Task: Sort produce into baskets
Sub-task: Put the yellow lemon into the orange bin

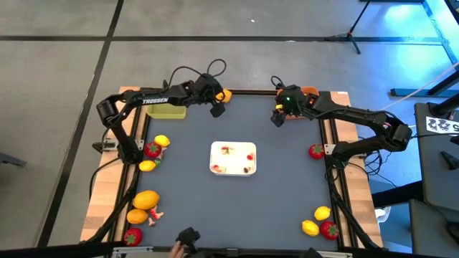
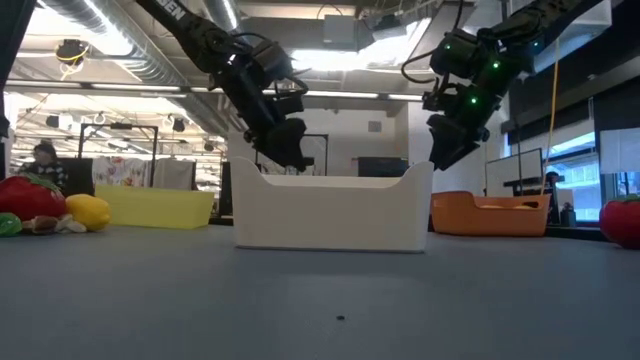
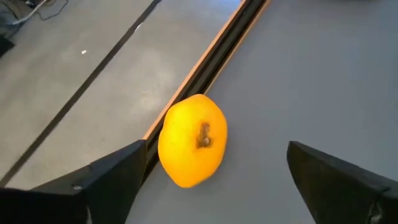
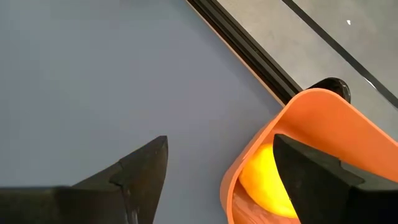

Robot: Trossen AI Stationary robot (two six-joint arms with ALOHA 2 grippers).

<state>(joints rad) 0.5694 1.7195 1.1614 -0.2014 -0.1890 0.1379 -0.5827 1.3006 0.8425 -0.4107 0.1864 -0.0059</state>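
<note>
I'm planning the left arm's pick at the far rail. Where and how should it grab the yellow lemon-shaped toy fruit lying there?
Grip the yellow lemon-shaped toy fruit across its rounded middle, coming straight down from above. It lies on its side against the table's raised edge rail, so a sideways approach is probably blocked there. The left claw is open and hovers above it.

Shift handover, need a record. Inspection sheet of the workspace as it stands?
Surface: dark mat, wooden edges.
Job's things: orange basket holds a yellow fruit; yellow-green basket far left; loose lemon at far edge; strawberries and lemons in both near corners.
Clutter: white tray with scraps, centre.
Grippers: left gripper open over the lemon; right gripper open beside the orange basket.
Cables: black cable loops on left arm.
Surroundings: stand base on the floor.
</note>
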